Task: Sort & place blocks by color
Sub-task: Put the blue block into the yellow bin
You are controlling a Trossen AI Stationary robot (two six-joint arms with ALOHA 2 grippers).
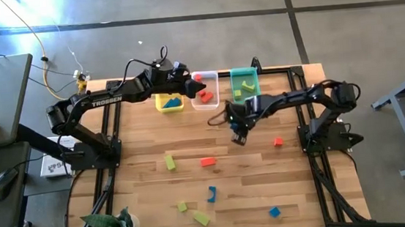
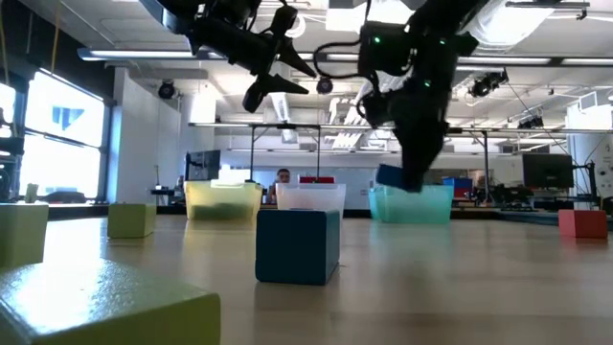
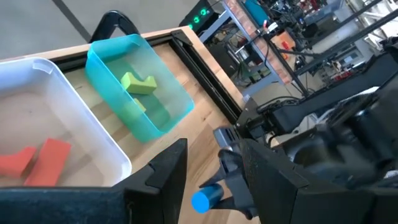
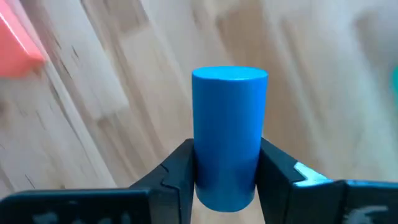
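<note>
The right claw (image 4: 227, 171) pinches a blue cylinder block (image 4: 229, 134) low on its round side above the bench (image 1: 267, 181), so it could twist or slip free before reaching the yellow bin (image 1: 170, 102), where the spread, empty left claw (image 1: 189, 81) crowds the path.

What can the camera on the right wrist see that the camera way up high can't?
Only the right wrist view shows the blue cylinder up close, pinched in the right pincer. Only the high view shows all three bins: yellow bin, clear bin, teal bin, and the left pincer above the clear one. Both show the wooden table and a red block.
</note>
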